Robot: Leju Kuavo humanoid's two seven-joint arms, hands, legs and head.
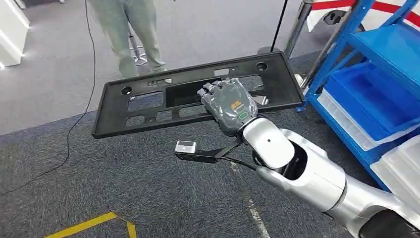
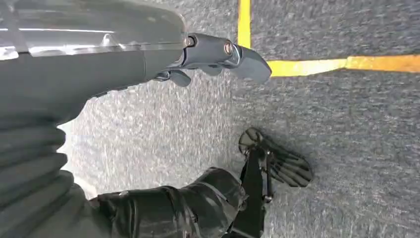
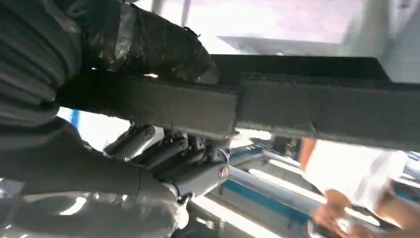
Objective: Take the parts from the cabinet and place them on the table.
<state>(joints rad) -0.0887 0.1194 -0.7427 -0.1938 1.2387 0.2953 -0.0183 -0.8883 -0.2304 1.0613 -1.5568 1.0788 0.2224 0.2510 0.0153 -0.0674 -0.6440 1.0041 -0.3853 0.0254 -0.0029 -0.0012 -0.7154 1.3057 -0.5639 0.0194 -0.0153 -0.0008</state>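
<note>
You see the long black panel (image 1: pixel 148 106) held level across the middle of the head view, above the grey carpet (image 1: pixel 124 193). Your right hand (image 1: pixel 228 106) grips its near edge right of centre; in the right wrist view the thumb lies over one face and the fingers (image 3: pixel 163 151) curl under the other. Your left hand (image 2: pixel 218 54) hangs over the carpet beside a yellow floor line (image 2: pixel 317 64), fingers loosely apart, holding nothing. A blue rack (image 1: pixel 376 84) stands at the right edge, and a person's legs (image 1: pixel 131 34) at the upper left.
</note>
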